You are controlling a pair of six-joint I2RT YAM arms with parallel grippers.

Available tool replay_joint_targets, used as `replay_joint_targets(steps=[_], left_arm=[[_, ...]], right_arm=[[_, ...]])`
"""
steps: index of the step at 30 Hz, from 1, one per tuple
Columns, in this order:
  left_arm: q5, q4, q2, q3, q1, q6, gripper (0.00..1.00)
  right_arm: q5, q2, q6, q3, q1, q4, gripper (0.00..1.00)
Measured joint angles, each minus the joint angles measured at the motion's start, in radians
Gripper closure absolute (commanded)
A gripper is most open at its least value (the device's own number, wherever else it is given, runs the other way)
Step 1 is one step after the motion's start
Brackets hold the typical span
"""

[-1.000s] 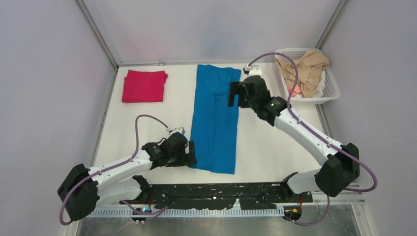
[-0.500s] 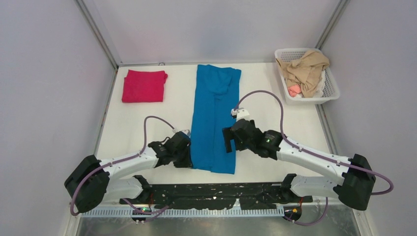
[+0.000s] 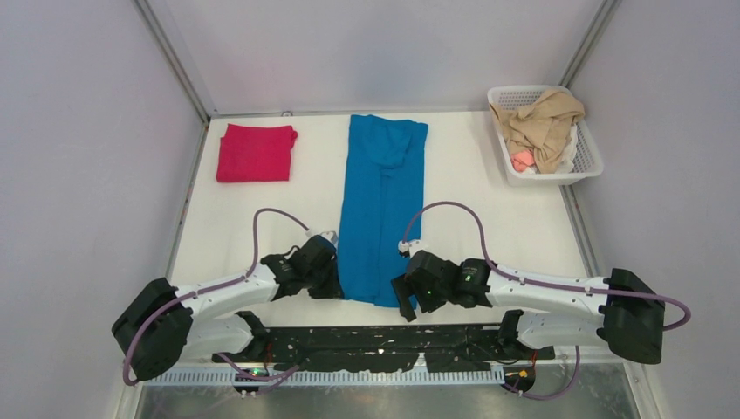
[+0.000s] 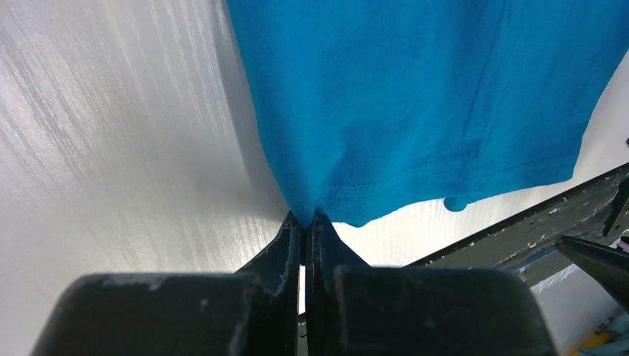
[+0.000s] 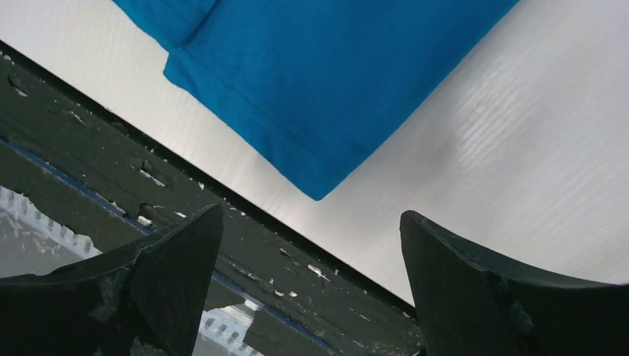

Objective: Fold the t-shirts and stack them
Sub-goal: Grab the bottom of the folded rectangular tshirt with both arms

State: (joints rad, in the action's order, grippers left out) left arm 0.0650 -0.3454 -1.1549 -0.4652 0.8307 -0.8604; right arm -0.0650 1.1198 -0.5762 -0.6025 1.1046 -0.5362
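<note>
Left claw clamps blue t-shirt hem, right claw spread; basket far right.

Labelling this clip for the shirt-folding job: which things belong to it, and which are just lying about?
In the job: blue t-shirt, folded pink-red t-shirt, left claw shut on the blue hem, open right claw.
Lying about: white basket, beige cloth inside it.

Right end effector swept back from blue t-shirt far end to near-right hem corner.
</note>
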Motion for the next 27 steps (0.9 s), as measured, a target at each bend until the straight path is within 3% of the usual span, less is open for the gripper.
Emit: replay_joint_targets(steps=[8,15,23,27], left_arm=[[0.0,0.042,0.001,0.015,0.0,0.003,1.0],[0.0,0.069,0.031,0.043,0.0,0.005,1.0],[0.011,0.106,0.075,0.085,0.0,0.0,1.0],[0.011,0.117,0.104,0.109,0.007,-0.017,1.0]], right_arm=[[-0.056,0.077,-0.068,0.014,0.042,0.023,0.42],[-0.1,0.137,-0.097,0.018,0.066,0.06,0.49],[-0.176,0.174,-0.122,0.016,0.086,0.132,0.91],[-0.185,0.175,-0.13,0.022,0.112,0.154,0.94]])
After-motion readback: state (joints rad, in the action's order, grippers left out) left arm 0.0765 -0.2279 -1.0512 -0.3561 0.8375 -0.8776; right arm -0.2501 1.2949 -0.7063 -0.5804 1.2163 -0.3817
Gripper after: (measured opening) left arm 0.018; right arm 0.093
